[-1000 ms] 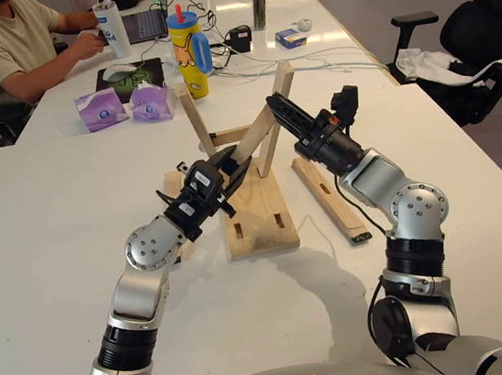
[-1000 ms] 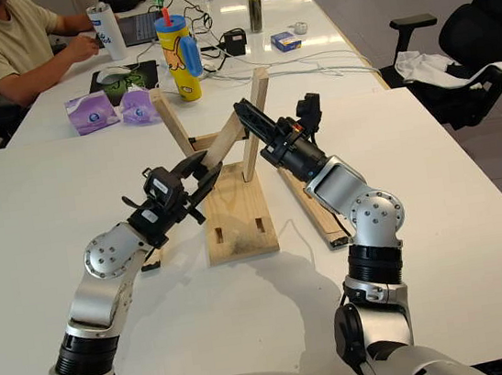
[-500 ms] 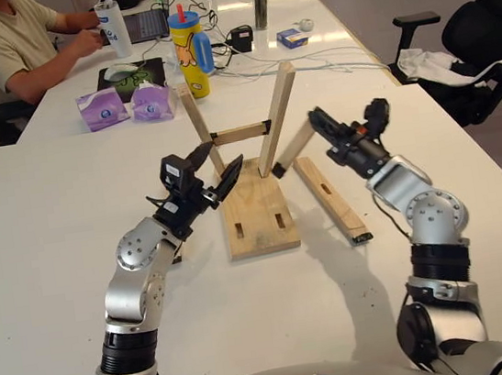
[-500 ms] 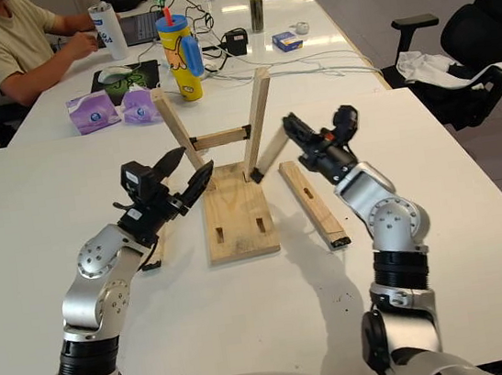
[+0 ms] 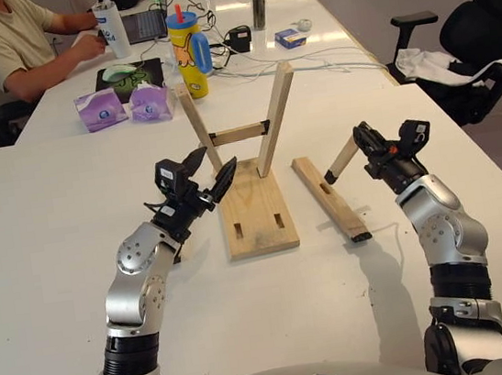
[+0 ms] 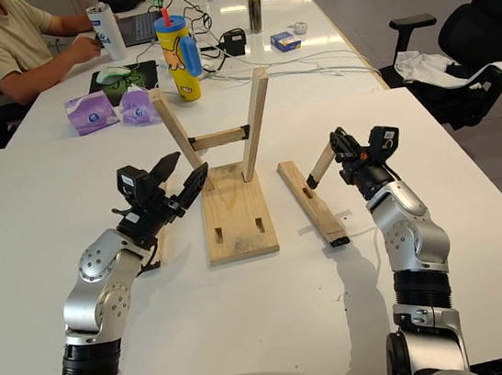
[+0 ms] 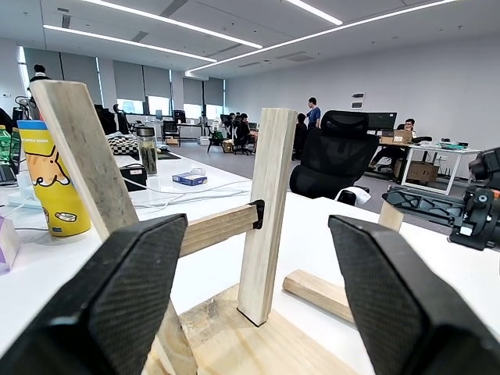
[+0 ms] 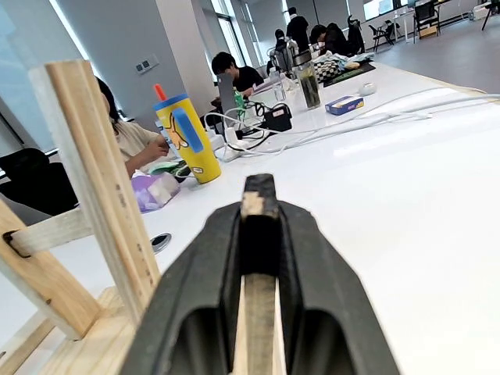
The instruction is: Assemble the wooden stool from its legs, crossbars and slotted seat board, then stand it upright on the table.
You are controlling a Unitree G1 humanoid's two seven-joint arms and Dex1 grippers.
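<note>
Bright, even light comes from above: long ceiling strips [image 7: 148, 47] run over the room, and far windows [image 7: 144, 100] add daylight. The white worktop [image 5: 44, 233] takes this light evenly and carries a pale sheen in the right wrist view. Shadows are soft, the right arm's long, others hugging the near edge of the seat board [image 5: 255, 207] and the side of the loose leg [image 5: 330, 197]. The dark right gripper [image 8: 259, 195], clamped on a wooden bar [image 8: 258, 305], stands almost in silhouette against the bright worktop.
</note>
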